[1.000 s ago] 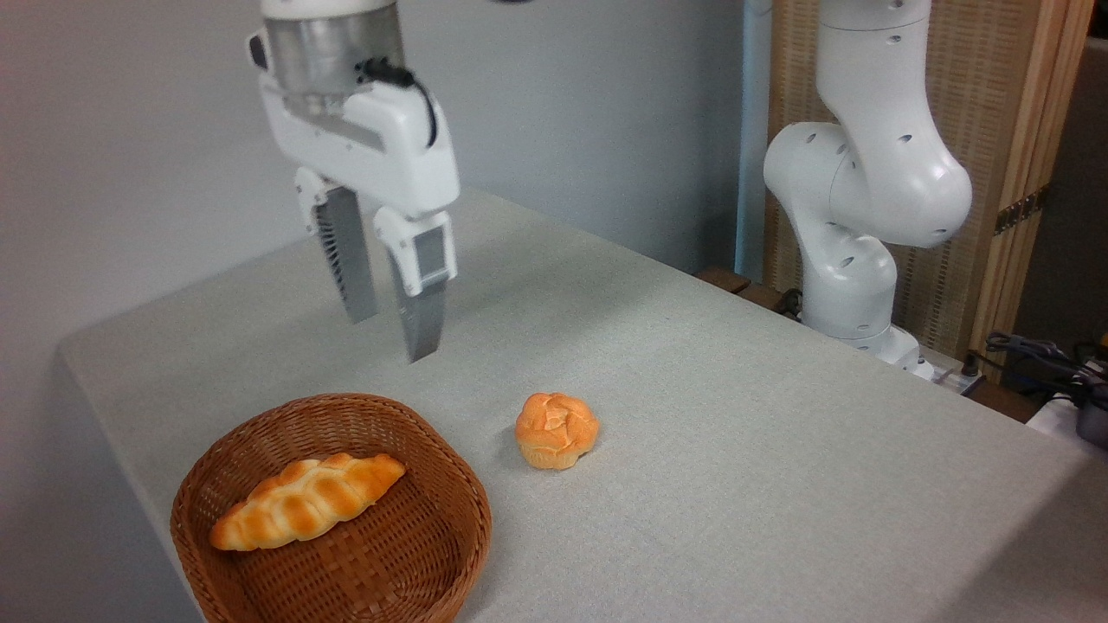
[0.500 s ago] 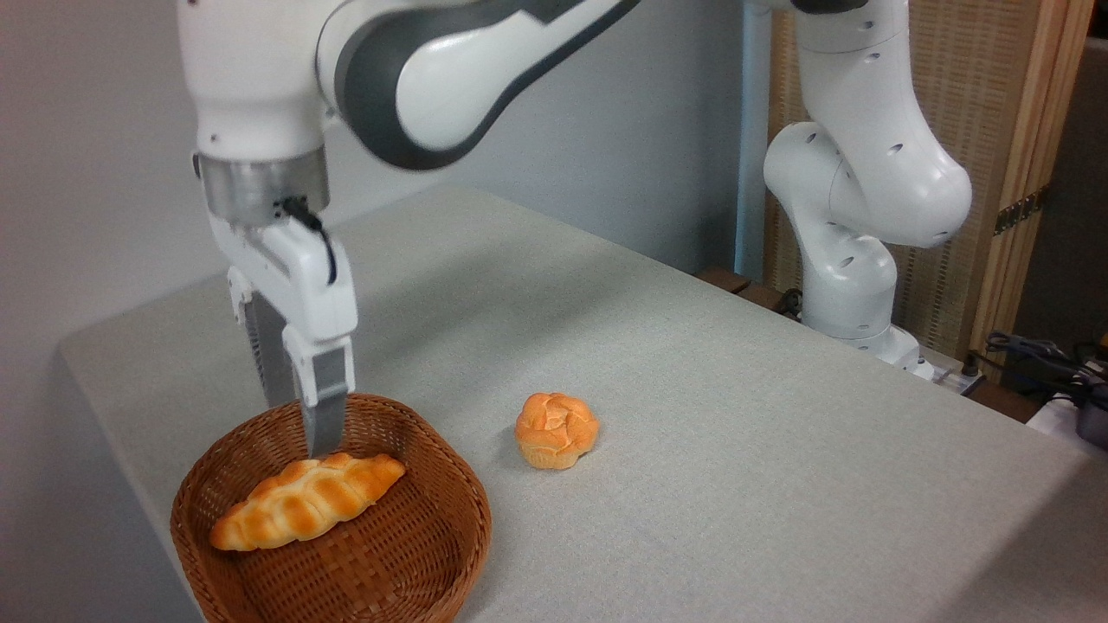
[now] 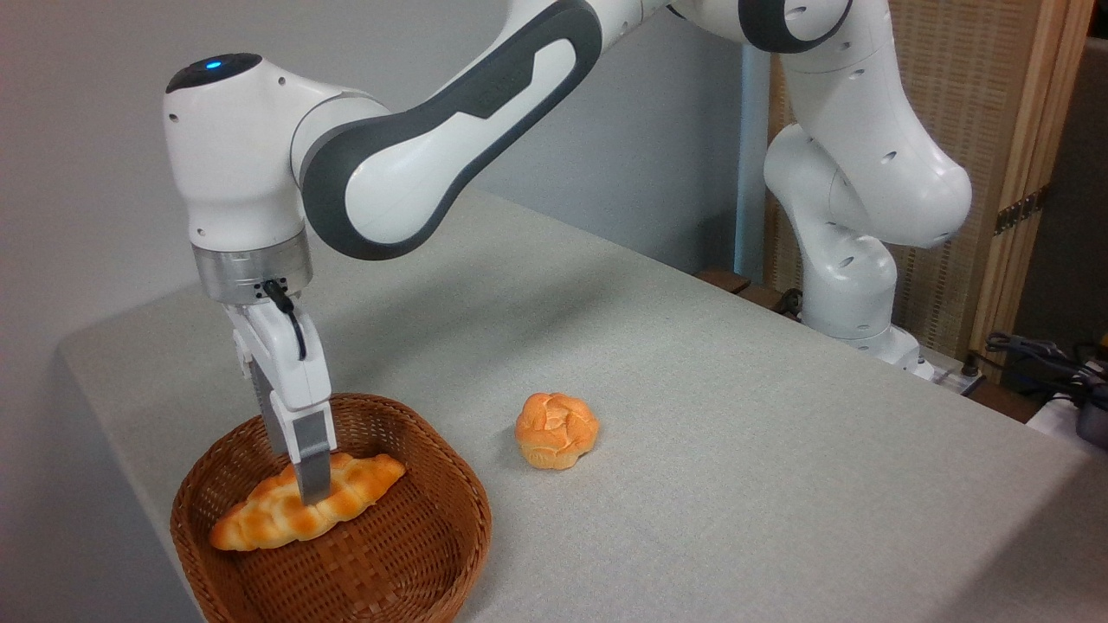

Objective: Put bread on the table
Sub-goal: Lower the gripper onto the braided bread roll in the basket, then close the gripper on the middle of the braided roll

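The long braided golden bread point(image 3: 362, 478) lies slantwise inside the brown wicker basket point(image 3: 415, 554) at the table's front left. My gripper point(image 3: 299, 481) has come down into the basket and stands open across the loaf's middle. One finger point(image 3: 314, 472) is in front of the loaf, and the other is behind it with its tip hidden. The loaf rests on the basket floor. The table point(image 3: 692, 415) is covered in light grey-beige cloth.
A small round knotted orange bun point(image 3: 556, 430) sits on the cloth to the right of the basket. The arm's white base point(image 3: 853, 285) stands at the back right, with cables point(image 3: 1039, 359) at the far right edge.
The gripper swung left, dropped from high above the table into the basket, and now straddles the loaf. The loaf and the bun have not moved.
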Controlling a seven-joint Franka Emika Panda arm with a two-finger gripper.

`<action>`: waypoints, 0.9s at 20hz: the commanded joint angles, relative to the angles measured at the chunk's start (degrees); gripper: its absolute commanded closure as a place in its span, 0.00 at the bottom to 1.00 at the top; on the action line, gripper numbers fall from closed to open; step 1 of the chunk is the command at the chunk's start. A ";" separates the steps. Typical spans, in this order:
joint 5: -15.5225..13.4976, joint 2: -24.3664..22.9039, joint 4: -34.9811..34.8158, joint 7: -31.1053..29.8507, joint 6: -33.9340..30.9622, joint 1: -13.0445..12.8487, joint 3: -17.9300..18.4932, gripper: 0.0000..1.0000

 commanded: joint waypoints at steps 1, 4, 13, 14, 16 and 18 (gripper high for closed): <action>2.97 0.33 0.18 0.61 0.99 0.25 -0.38 0.00; 4.55 0.60 0.18 0.61 0.99 0.25 -0.38 0.00; 6.67 3.94 0.18 0.52 3.54 0.34 -1.69 0.07; 6.67 3.94 0.18 0.52 3.54 0.34 -1.69 0.20; 6.67 3.94 0.18 0.78 3.54 0.34 -1.78 0.41; 6.67 3.94 0.18 0.96 3.54 0.42 -1.78 0.54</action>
